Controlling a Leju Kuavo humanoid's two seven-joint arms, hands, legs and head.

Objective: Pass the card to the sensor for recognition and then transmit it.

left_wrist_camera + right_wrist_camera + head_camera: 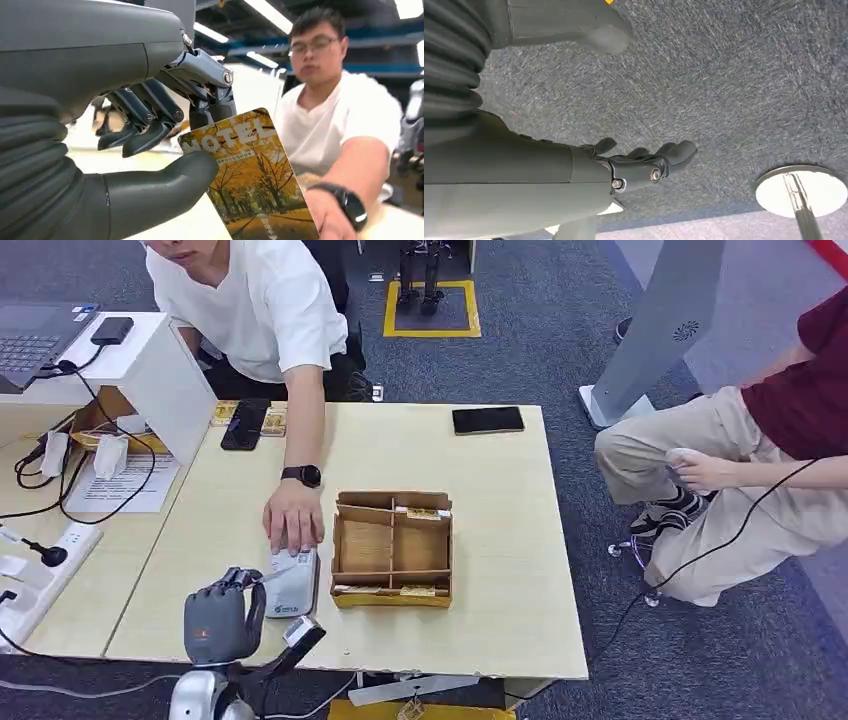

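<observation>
- On the worktop (480, 540), a light wooden surface is carrying the things, with a person in a white shirt (250, 310) leaning over from the far side.
- Cardboard tray (392, 548) is sitting at mid-worktop, its compartments holding spare cards along the edges, likely as the supply.
- White sensor (292, 585) is lying just left of the tray; the person's hand (293, 520) is resting on its far end, probably steadying it.
- Left hand (222, 615) is pinching the card (250, 175) between thumb and fingers, face tilted toward the sensor, near or over it; contact unclear.
- Right hand (644, 162) is hanging over the carpet, fingers loosely curled, holding nothing.
</observation>
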